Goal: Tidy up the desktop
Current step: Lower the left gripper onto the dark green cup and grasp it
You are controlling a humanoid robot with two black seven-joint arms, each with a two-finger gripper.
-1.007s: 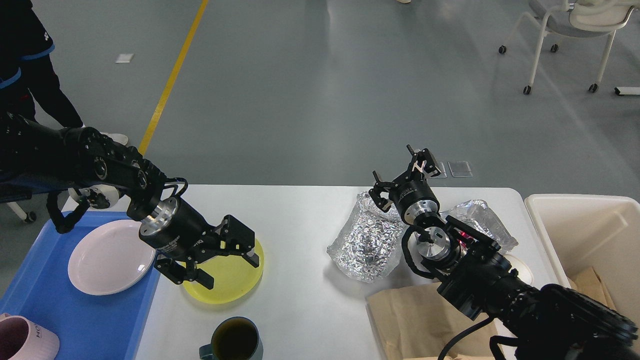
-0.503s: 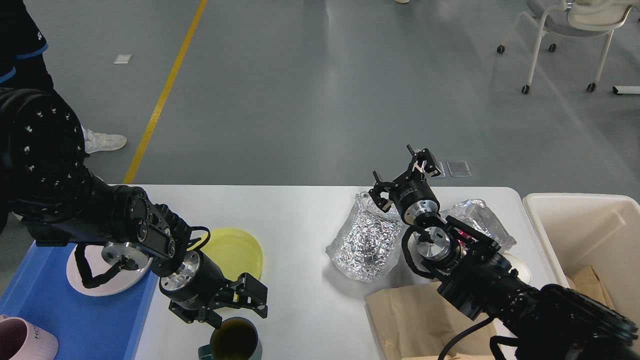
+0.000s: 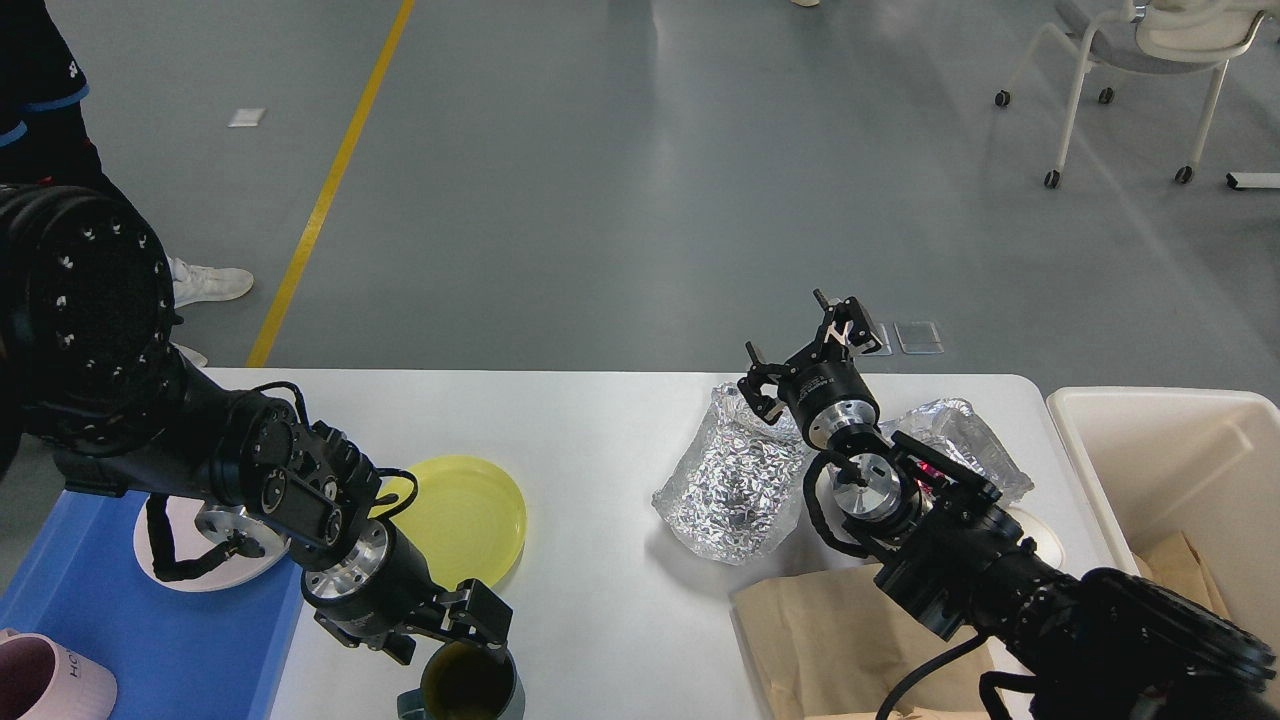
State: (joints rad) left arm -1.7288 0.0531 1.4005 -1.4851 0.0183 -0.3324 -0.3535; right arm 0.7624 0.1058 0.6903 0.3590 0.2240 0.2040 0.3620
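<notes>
Spanning the lower half of the head view: 1 large white rectangular desktop (image 3: 600, 420) with rounded corners, matte surface.

Items on it:
- 1 translucent yellow round plate (image 3: 462, 520), toward the left edge, lying flat.
- 1 dark teal mug (image 3: 462, 685) with dark contents, at the near edge, just below the yellow plate.
- 2 crumpled silver foil containers: 1 (image 3: 735, 490) right of centre, 1 (image 3: 965, 440) nearer the far right corner, partly behind the right arm.
- 1 brown paper sheet (image 3: 820, 640), flat at the near edge toward the right, partly under the right arm.

Beside it:
- 1 blue plastic tray (image 3: 150, 630) over the left edge, carrying 1 white round plate (image 3: 170, 565) and 1 pale pink mug (image 3: 45, 685) at its near corner.
- 1 cream-white rectangular bin (image 3: 1160, 460) off the right edge, brown paper inside.

Grippers:
- Left gripper (image 3: 470, 635): black, low over the teal mug's rim, fingers spread on either side of the rim; contact cannot be told.
- Right gripper (image 3: 815, 345): black, raised above the far edge by the foil containers, fingers apart, holding nothing.
</notes>
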